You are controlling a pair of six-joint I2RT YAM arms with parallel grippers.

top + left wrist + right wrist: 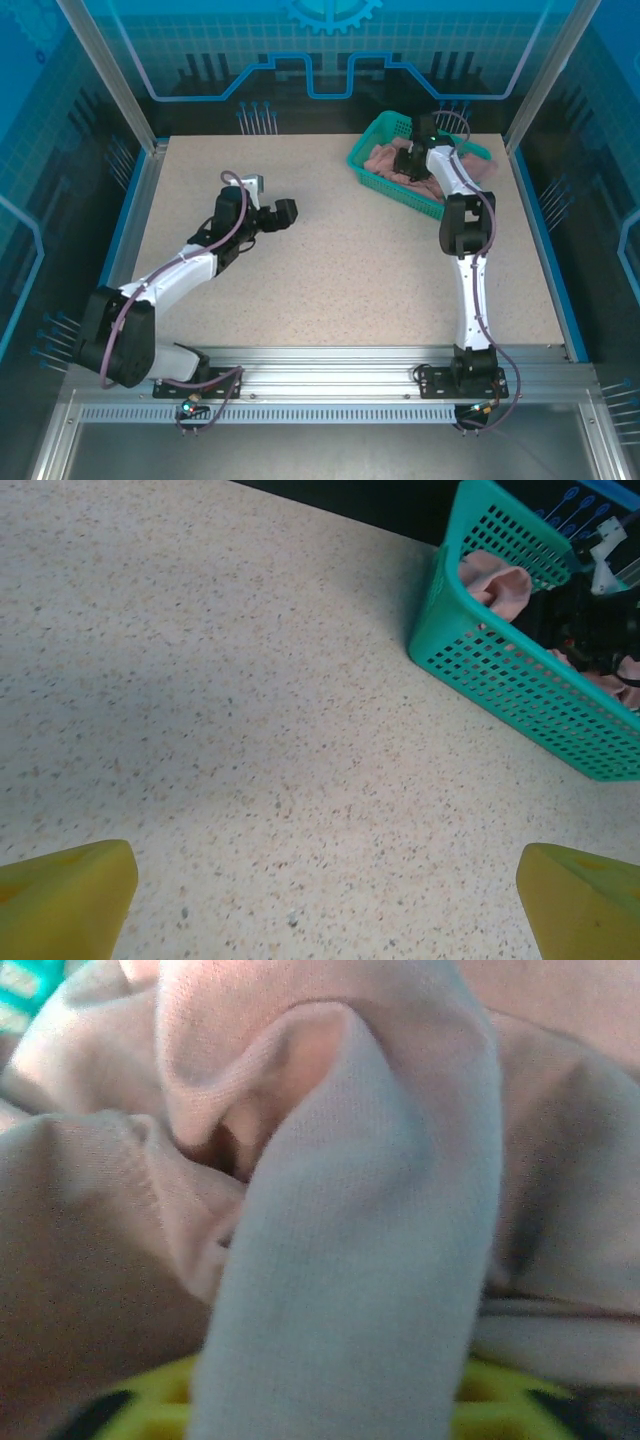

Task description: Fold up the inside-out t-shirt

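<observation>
Down inside the teal plastic mesh basket [372,135] at the far right corner of the speckled beige bench [350,270], the right pincer [413,150] is pinching a raised fold of the dusty salmon-pink cloth t-shirt [350,1210], which lies crumpled in there. A straight pull upward looks best, so the cloth clears the basket wall without dragging it along. Meanwhile the left pincer [325,890] hovers spread wide over the bench, well apart.

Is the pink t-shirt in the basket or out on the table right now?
In. The t-shirt lies bunched inside the teal basket; no cloth lies on the table.
</observation>
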